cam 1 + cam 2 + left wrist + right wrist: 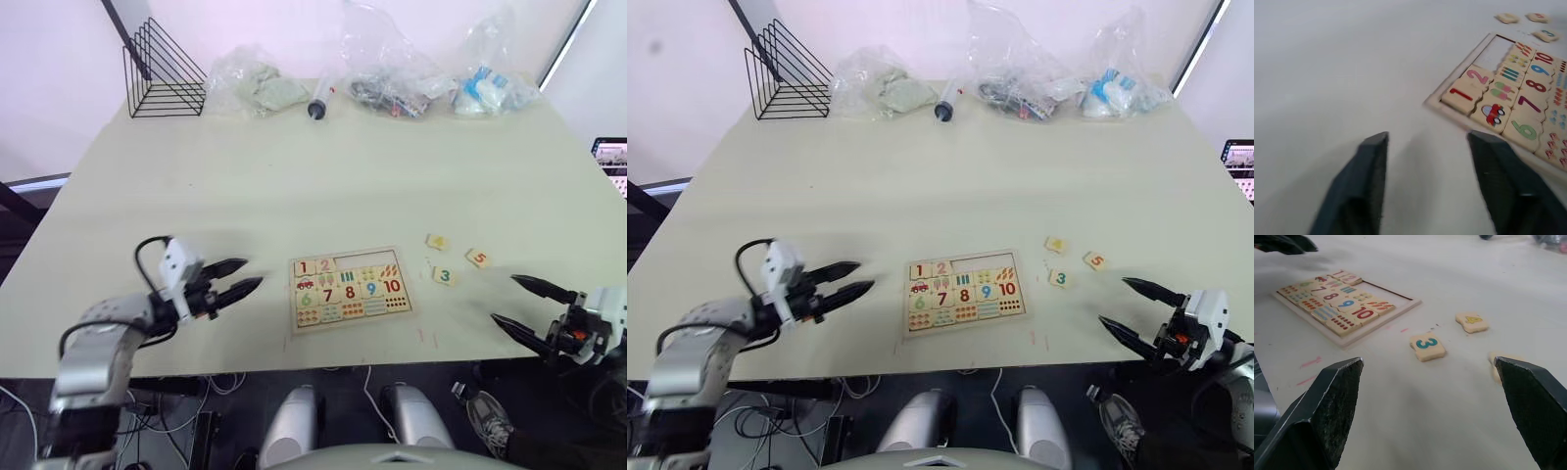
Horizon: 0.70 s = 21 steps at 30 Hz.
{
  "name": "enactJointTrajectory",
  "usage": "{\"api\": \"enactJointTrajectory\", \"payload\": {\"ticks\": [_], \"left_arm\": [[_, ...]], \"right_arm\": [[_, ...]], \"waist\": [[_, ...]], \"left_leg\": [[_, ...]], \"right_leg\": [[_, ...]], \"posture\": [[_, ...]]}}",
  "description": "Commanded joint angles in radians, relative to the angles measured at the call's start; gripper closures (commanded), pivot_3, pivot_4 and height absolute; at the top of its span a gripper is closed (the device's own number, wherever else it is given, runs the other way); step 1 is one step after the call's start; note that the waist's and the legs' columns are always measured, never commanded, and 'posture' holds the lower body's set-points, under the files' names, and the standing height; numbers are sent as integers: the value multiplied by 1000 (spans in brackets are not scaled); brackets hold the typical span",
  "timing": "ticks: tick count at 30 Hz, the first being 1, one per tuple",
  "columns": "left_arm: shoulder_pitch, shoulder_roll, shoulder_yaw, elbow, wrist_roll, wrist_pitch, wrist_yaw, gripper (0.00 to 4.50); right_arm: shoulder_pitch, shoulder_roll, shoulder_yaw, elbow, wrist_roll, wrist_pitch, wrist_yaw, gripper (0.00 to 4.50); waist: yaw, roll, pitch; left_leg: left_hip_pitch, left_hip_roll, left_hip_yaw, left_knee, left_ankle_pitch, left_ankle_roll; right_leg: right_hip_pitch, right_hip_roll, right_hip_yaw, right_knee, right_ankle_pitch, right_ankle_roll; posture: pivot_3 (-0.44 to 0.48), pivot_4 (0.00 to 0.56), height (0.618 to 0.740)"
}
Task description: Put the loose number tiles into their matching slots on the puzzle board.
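Both tools gape empty near the bench's front edge: left tool [243, 276] beside the puzzle board [349, 289], right tool [516, 301] near the front right corner, close to loose tiles 3 [445, 276], 4 [437, 241], 5 [479, 258]

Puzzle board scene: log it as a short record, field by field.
board: puzzle board flat on the table, between the two grippers
seated digits: 1, 2 in the top row; 6, 7, 8, 9, 10 below
empty slots: gap in the top row, right of 2
loose tiles: tile 3, tile 4, tile 5, on the table to the board's right
left gripper: open, empty, left of the board
right gripper: open, empty, nearest the loose tiles
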Motion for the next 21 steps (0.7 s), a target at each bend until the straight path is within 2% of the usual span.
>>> {"api": "enactJointTrajectory", "payload": {"ticks": [1, 8, 21], "left_arm": [[59, 15, 96, -40, -45, -41, 0, 27], [177, -16, 169, -59, -76, -100, 16, 27], [253, -40, 162, -78, -68, -187, 54, 27]], "right_arm": [[11, -18, -54, 9, 14, -1, -6, 0], [30, -35, -85, 90, 19, -10, 46, 0], [-45, -67, -87, 237, -20, -85, 116, 0]], "waist": [[0, 0, 0], [5, 0, 0], [1, 0, 0]], "left_leg": [[0, 0, 0, 0, 0, 0], [0, 0, 1, 0, 0, 0], [1, 0, 2, 0, 0, 0]], "right_leg": [[0, 0, 0, 0, 0, 0], [0, 0, 0, -1, 0, 0], [0, 0, 0, -1, -2, -3]], "posture": [[0, 150, 740], [0, 150, 740], [0, 150, 740]]}}
